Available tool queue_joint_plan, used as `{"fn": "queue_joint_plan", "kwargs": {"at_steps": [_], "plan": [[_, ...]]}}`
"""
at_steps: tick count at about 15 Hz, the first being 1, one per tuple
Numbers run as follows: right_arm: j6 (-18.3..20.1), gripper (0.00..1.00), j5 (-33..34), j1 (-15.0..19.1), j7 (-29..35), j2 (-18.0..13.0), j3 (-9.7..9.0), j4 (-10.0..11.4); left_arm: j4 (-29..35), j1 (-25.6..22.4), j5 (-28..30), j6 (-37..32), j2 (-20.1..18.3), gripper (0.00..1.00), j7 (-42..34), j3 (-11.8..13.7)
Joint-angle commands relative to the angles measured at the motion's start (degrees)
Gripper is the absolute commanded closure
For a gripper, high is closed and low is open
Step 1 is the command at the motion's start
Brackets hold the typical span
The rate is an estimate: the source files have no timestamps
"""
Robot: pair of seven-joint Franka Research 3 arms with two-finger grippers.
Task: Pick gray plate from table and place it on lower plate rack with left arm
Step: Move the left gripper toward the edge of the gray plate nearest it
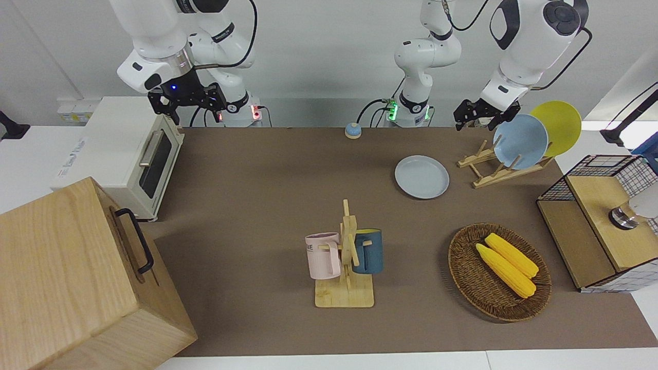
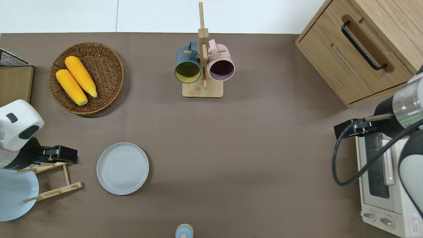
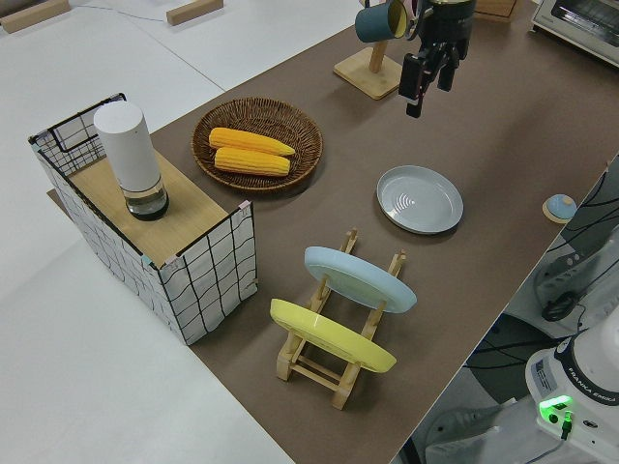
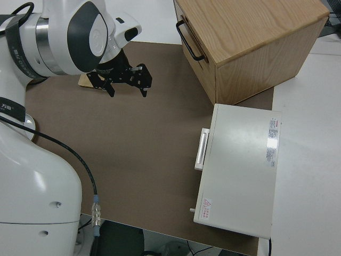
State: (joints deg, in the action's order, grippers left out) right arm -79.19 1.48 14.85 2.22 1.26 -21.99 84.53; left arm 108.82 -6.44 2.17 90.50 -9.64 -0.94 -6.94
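Observation:
The gray plate (image 1: 421, 177) (image 2: 122, 168) (image 3: 420, 199) lies flat on the table (image 1: 257, 205), empty. Beside it, toward the left arm's end, stands the lower plate rack (image 1: 488, 177) (image 2: 56, 191) (image 3: 300, 362). A sky-blue plate (image 1: 520, 141) and a yellow plate (image 1: 560, 126) stand in the rack. My left gripper (image 1: 475, 123) (image 2: 71, 155) (image 3: 426, 89) hangs open and empty in the air. It is over the rack's end closest to the gray plate, not touching either. My right gripper (image 1: 187, 110) (image 4: 127, 88) is open and parked.
A mug tree (image 1: 345, 257) with a pink and a dark blue mug stands mid-table. A wicker basket (image 1: 462, 267) holds two corn cobs. A wire crate (image 1: 601, 226), a toaster oven (image 1: 128, 154), a wooden cabinet (image 1: 77, 277) and a small blue knob (image 1: 352, 130) line the edges.

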Motion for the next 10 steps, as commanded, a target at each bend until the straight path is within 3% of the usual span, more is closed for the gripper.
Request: {"fn": "queue_joint_plan", "kwargs": {"at_steps": [1, 10], "plan": [[0.7, 0.017, 0.4, 1.3, 0.7, -0.1, -1.13, -0.3, 13.4, -0.7, 0.7, 10.7, -5.8, 0.01, 0.3, 0.1], [0.6, 0.017, 0.4, 1.3, 0.7, -0.1, -1.21, -0.3, 29.6, -1.4, 1.3, 27.5, -6.7, 0.01, 0.0, 0.0]]}}
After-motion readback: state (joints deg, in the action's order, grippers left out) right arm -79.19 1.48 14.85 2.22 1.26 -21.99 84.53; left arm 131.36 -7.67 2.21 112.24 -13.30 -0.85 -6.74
